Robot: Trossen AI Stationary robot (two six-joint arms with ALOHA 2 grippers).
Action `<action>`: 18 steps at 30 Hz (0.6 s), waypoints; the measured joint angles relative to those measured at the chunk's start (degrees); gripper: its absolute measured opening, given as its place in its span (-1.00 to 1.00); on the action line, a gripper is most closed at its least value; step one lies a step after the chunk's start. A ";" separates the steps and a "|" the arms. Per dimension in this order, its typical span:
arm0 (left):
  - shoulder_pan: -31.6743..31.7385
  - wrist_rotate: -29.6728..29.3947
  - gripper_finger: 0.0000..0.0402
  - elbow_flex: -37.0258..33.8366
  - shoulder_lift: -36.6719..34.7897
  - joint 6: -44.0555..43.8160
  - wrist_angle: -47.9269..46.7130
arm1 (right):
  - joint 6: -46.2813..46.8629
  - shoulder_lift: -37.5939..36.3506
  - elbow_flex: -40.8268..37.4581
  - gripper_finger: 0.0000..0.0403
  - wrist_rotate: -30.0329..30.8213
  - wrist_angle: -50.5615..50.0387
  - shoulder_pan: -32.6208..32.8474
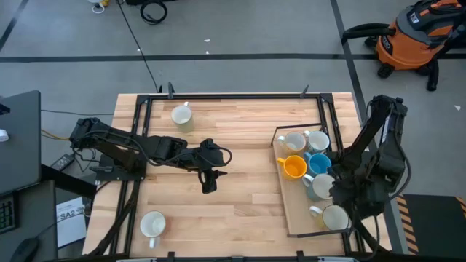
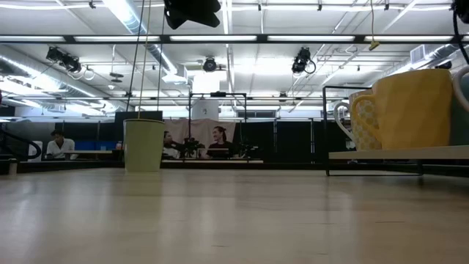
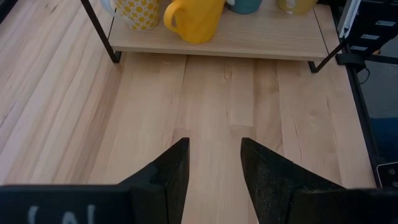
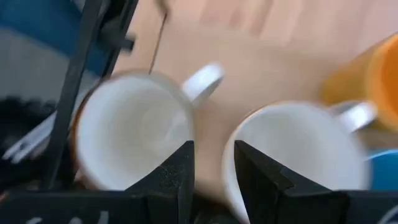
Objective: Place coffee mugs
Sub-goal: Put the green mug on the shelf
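A wooden tray (image 1: 285,211) on the table's right side holds several mugs: two white ones (image 1: 295,142), a yellow one (image 1: 293,167), a bright blue one (image 1: 319,163), a pale one (image 1: 319,186) and a cream one (image 1: 335,217). Two more mugs stand alone on their bases, one near the far edge (image 1: 181,116) and one near the near-left corner (image 1: 152,224). My left gripper (image 3: 214,162) hangs open over bare wood at the table's middle. My right gripper (image 4: 214,171) is open above the tray, over the gap between two white mugs (image 4: 134,134) (image 4: 298,152). I cannot tell whether it touches either.
A black metal frame (image 1: 233,95) runs along the table's far edge and sides. Bare tabletop (image 1: 247,196) lies between my left gripper and the tray. People sit in the room beyond the table (image 2: 220,143). An orange vacuum (image 1: 415,36) stands on the floor.
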 joint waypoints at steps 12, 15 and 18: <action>10.49 0.07 -0.25 0.02 -0.26 -0.02 -2.63 | -0.45 -6.23 0.00 -0.41 30.73 6.47 -8.17; 16.01 0.04 -0.25 0.02 -0.26 -0.02 -5.93 | -4.55 -6.21 0.00 -0.41 30.97 10.99 -12.55; 22.11 0.04 -0.25 0.02 -0.26 0.70 -9.45 | -11.04 -5.60 0.00 -0.41 28.64 16.08 -17.34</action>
